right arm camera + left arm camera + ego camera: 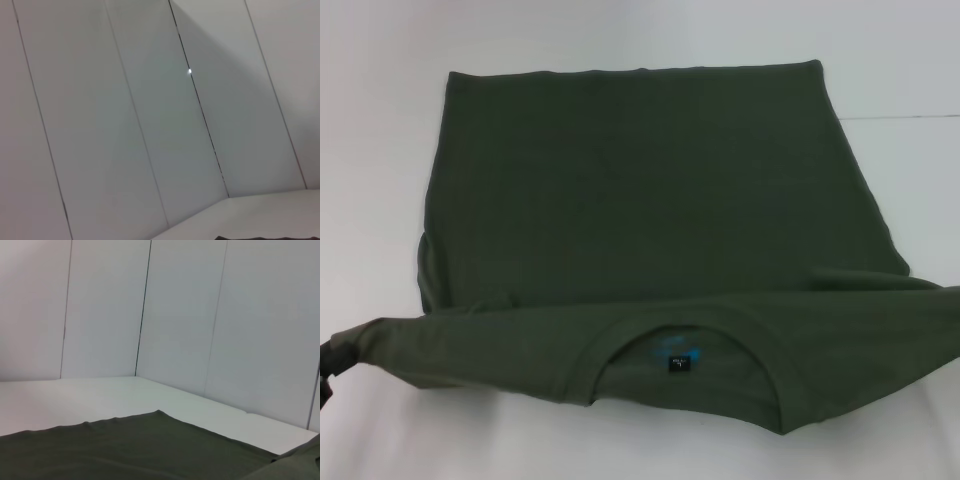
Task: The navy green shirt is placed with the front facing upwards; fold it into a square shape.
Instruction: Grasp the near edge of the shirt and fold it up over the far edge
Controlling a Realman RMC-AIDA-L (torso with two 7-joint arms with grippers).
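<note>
The navy green shirt (640, 200) lies spread on the white table (380, 150), its hem at the far side. Its near part, with the neckline and a small dark neck label (680, 363), is folded over as a band across the front. The band's left end tapers to a raised point at my left gripper (328, 362), which shows as a dark shape at the picture's left edge, shut on the cloth. The band's right end runs off the right edge; my right gripper is out of view. The left wrist view shows the shirt (125, 450) from low down.
White table surface surrounds the shirt on the far, left and near sides. Pale wall panels (175, 315) stand behind the table, with dark seams between them. The right wrist view shows mostly these panels (125, 125) and a thin strip of table.
</note>
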